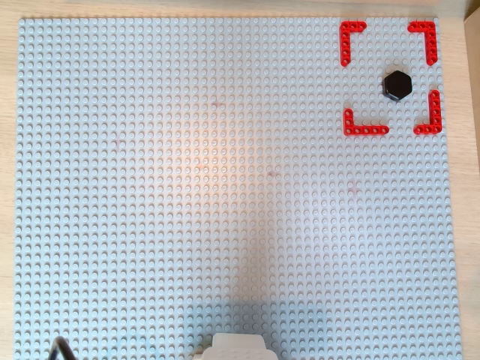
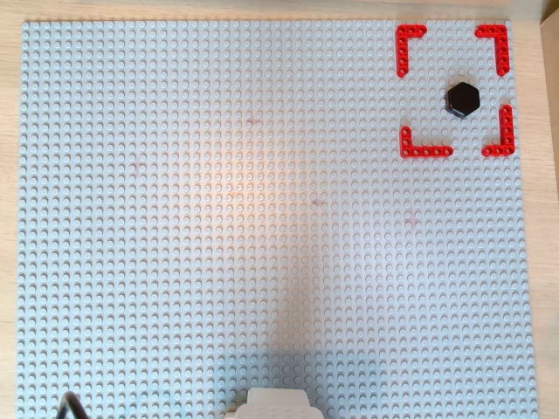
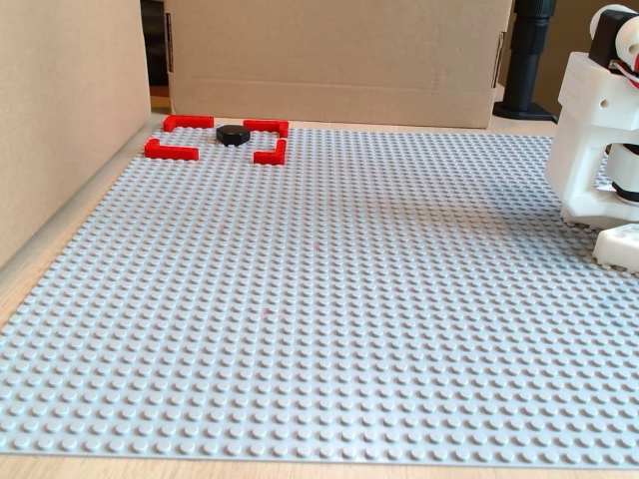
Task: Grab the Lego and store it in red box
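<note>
The Lego (image 1: 397, 85), a small glossy black hexagonal piece, lies flat on the grey studded baseplate (image 1: 225, 187) inside the red box (image 1: 352, 30), closer to its right side in both overhead views (image 2: 463, 99). The red box (image 2: 425, 151) is four red corner brackets with gaps between them, at the plate's top right corner. In the fixed view the Lego (image 3: 233, 134) sits between the brackets (image 3: 170, 150) at the far left. Only the arm's white base (image 1: 238, 346) (image 3: 599, 130) shows. The gripper is out of view.
Cardboard walls stand along the left (image 3: 60, 120) and the back (image 3: 339, 55) of the plate in the fixed view. A black post (image 3: 527, 60) stands at the back right. A dark cable (image 1: 61, 348) enters at the bottom left of the overhead views.
</note>
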